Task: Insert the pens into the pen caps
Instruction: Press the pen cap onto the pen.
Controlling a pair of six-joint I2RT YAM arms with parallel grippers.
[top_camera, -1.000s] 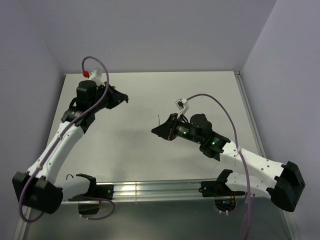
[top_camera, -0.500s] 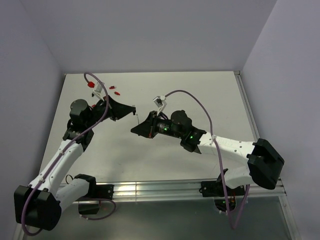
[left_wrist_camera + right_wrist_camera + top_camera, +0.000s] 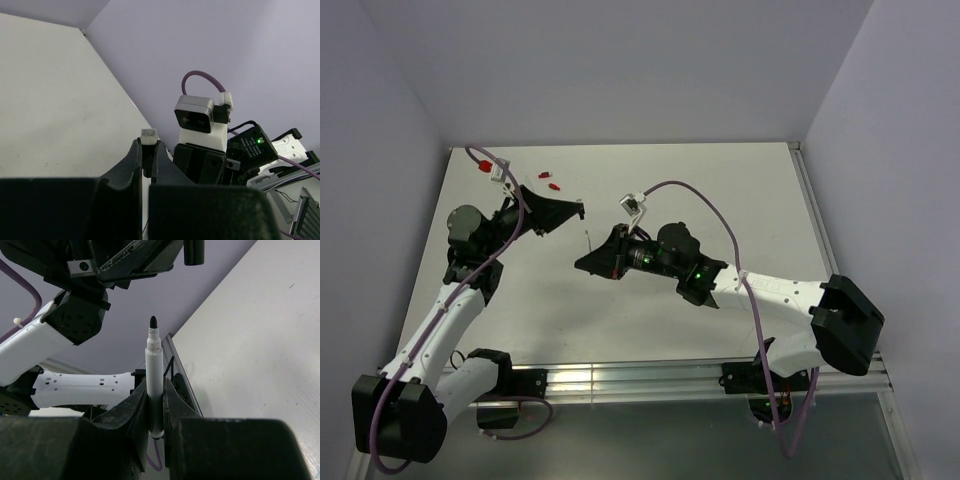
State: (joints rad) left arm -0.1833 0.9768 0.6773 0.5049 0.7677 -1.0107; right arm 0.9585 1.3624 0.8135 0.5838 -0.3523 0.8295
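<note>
The right pincer (image 3: 155, 394) is closed on a pen (image 3: 154, 371), gripping the white barrel low down so that most of it stands clear above the fingers, with the dark writing tip bare at the free end. The left pincer (image 3: 148, 150) is clamped on a black cap (image 3: 194, 251), which sticks out just past its fingertips (whether the end facing the pen is the open one cannot be told from these views).

Both items are held in the air above the table (image 3: 720, 190), between the two arms. From the right wrist, the cap sits above and to the right of the pen tip, near it but apart. Its long axis looks roughly parallel to the pen's rather than in line with it. From overhead, the cap lies just beyond the tip, toward the far edge.

The coming move likely calls for closing that sideways offset first, then pushing along the pen's axis; a skewed approach could glance off the cap's rim.

Two red caps (image 3: 550, 181) lie on the table behind the left pincer.
</note>
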